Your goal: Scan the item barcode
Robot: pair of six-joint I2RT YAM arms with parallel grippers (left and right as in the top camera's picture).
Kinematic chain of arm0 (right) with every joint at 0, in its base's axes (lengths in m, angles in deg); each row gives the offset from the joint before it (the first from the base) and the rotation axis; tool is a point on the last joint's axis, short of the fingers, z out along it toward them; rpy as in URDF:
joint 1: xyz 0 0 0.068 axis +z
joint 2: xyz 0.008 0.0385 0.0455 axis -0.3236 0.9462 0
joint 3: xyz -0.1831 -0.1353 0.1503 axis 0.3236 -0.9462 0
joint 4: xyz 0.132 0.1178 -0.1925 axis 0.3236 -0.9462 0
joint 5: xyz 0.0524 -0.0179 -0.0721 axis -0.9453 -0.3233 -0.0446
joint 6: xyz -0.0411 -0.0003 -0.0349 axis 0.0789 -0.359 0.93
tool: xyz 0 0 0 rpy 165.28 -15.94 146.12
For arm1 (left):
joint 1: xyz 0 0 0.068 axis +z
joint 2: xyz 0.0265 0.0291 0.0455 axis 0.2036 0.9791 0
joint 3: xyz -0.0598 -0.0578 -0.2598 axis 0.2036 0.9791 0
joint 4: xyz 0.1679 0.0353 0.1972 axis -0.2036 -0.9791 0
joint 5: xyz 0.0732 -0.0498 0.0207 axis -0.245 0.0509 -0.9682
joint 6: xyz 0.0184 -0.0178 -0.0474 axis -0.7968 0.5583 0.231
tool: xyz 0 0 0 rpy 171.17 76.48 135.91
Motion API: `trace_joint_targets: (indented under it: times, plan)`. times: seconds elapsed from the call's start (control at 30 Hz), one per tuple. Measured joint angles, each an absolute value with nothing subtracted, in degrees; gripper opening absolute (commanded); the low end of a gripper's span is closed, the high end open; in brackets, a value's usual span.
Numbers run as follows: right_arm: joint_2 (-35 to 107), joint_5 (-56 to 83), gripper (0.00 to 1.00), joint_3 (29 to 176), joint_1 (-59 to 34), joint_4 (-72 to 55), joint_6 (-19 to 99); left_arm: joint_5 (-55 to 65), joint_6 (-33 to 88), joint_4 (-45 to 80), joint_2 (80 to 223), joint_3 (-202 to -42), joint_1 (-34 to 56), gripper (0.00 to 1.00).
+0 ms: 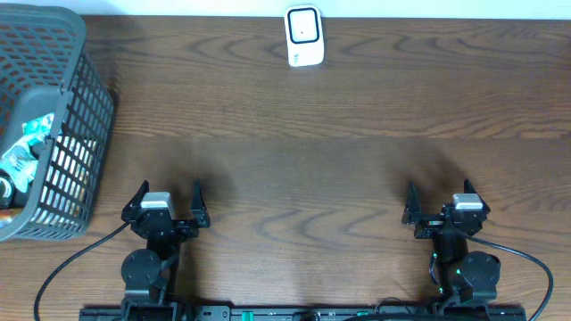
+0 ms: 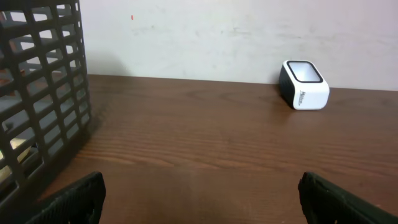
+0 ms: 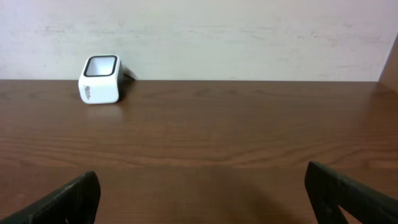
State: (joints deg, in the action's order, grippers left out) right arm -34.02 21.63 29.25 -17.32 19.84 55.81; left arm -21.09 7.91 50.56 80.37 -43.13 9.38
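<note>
A white barcode scanner with a dark window stands at the table's far edge, centre; it also shows in the left wrist view and the right wrist view. Packaged items lie inside the dark mesh basket at the far left, mostly hidden by its wall; which one is the task's item I cannot tell. My left gripper hovers open near the front edge, right of the basket, nothing between its fingers. My right gripper is open and empty at the front right.
The basket wall rises close to the left of my left gripper. A pale wall runs behind the table's far edge. Bare brown wood lies between the grippers and the scanner.
</note>
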Motion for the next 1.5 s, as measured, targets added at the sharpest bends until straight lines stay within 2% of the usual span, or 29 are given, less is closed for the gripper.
trace_joint_targets:
  times: [0.67,1.0,1.2,1.3,1.5]
  plan:
    - [-34.02,21.63,0.99,29.25,-17.32,19.84,55.81,-21.06,6.75,50.61,80.37,-43.13,9.38,0.98]
    - [-34.02,21.63,0.99,29.25,-17.32,19.84,55.81,-18.59,16.28,50.89,80.37,-43.17,9.38,0.97]
    - [-34.02,21.63,0.99,29.25,-17.32,19.84,55.81,-12.02,18.55,52.42,80.37,-43.15,9.38,0.98]
    - [-34.02,21.63,0.99,29.25,-17.32,19.84,55.81,-9.09,18.79,55.29,80.39,-43.02,9.38,0.97]
    - [-34.02,21.63,0.99,29.25,-17.32,19.82,55.81,-6.88,19.60,69.45,80.39,-42.71,9.38,0.98]
